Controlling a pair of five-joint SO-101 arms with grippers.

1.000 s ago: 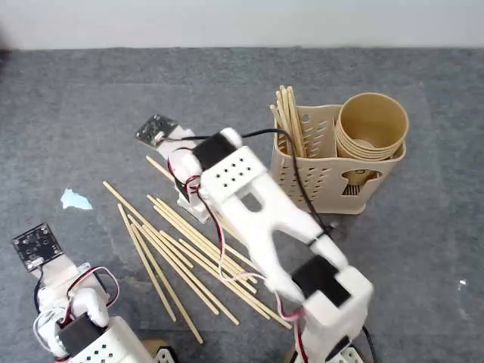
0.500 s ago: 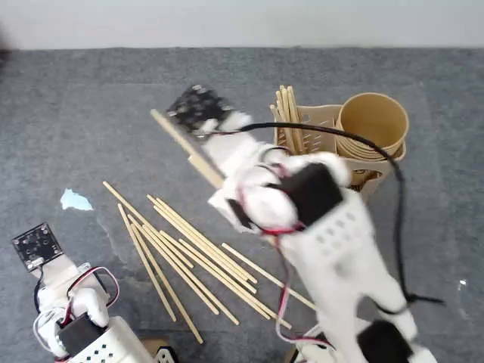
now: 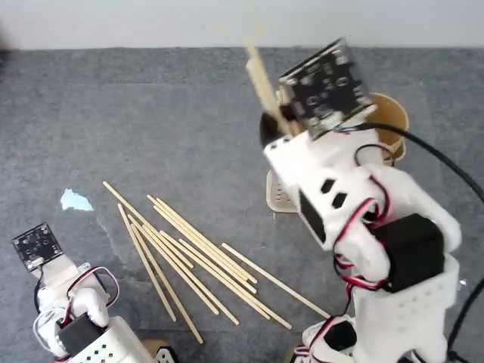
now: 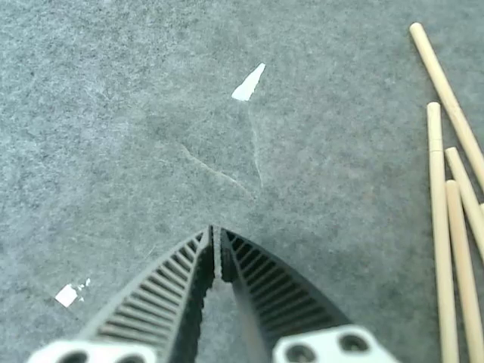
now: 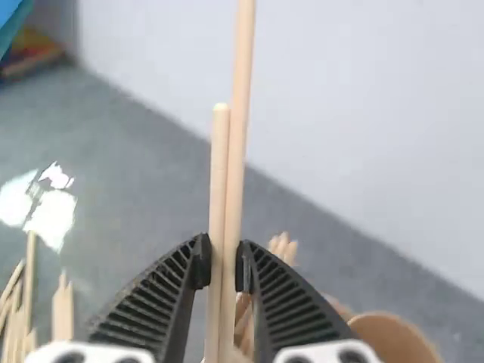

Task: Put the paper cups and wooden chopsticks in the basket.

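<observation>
The right arm hides most of the basket and paper cups from above; the right hand clamps two chopsticks over them; the left hand, closed and empty, hangs over the tabletop beside loose chopsticks.

**Felt, wall and scraps**

A grey felt mat spreads out to a white wall at the far edge. A pale blue paper scrap lies on it at the left; a tiny white fleck sits near the right edge. The left wrist view shows a faint crease in the felt and a small white chip.
</observation>
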